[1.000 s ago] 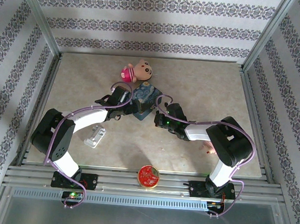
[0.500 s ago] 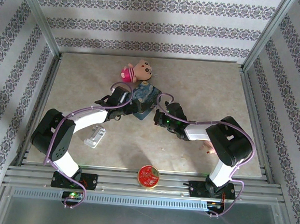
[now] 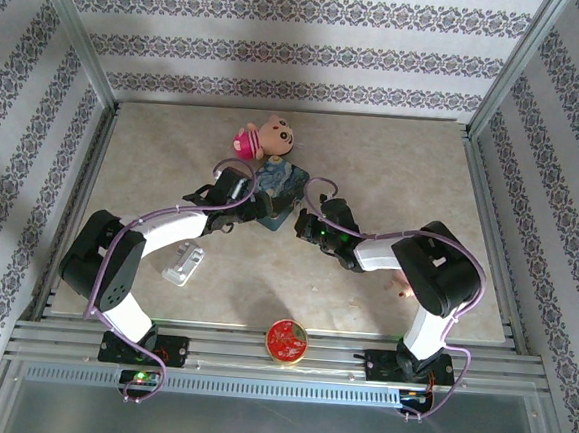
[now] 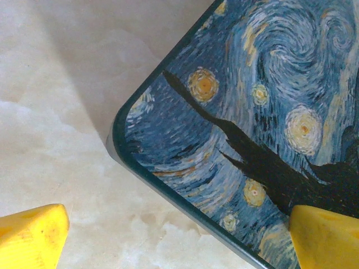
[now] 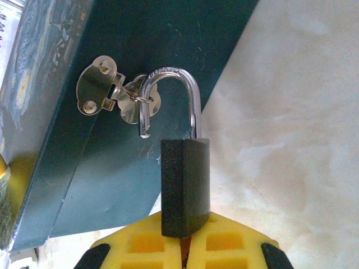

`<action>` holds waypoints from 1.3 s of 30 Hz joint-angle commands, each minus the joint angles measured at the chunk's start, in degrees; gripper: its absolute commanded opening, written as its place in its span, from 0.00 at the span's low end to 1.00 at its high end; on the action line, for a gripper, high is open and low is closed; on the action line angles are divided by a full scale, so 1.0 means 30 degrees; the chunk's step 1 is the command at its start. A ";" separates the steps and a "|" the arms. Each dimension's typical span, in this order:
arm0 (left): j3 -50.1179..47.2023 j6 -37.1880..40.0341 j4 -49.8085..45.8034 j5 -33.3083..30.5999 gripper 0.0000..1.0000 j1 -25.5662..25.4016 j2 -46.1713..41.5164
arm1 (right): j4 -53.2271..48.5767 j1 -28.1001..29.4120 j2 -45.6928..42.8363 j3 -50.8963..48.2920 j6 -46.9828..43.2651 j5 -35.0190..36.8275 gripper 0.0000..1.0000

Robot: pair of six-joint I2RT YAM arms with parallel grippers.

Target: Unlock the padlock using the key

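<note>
In the right wrist view the black padlock [image 5: 185, 185] stands upright, with my right gripper [image 5: 185, 238] shut on the key just below its body. Its silvery shackle [image 5: 193, 106] is open: the free end hangs loose, still hooked through the ring of the hasp [image 5: 104, 89] on the blue painted tin [image 5: 112, 185]. The key is hidden. My left gripper [image 4: 179, 238] is open and straddles a corner of the tin [image 4: 263, 112], one yellow finger [image 4: 33, 238] over the table and the other over the lid. From above, both grippers, left [image 3: 260, 209] and right [image 3: 304, 223], meet at the tin [image 3: 280, 188].
A pink plush toy [image 3: 261, 136] lies just behind the tin. A whitish-silver block [image 3: 182, 264] sits near the left arm. A round red tin [image 3: 287, 341] rests on the front rail. Metal frame posts and patterned walls close in the table [image 3: 393, 175].
The right gripper has edged up and left toward the tin, and the tin has shifted a little and looks narrower from above. The left arm has barely moved.
</note>
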 commanded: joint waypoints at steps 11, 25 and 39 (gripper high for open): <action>-0.0995 0.0270 -0.2248 -0.0225 0.99 0.0073 0.0212 | 0.3143 -0.0070 0.0993 -0.0443 0.1606 0.1052 0.00; -0.1130 0.0207 -0.2299 -0.0354 0.99 0.0082 0.0139 | 0.5410 -0.0333 0.1799 -0.0930 0.2976 0.1202 0.00; -0.1156 0.0202 -0.2299 -0.0324 0.99 0.0069 0.0227 | 0.6770 -0.0451 0.2147 -0.1207 0.3575 0.1462 0.00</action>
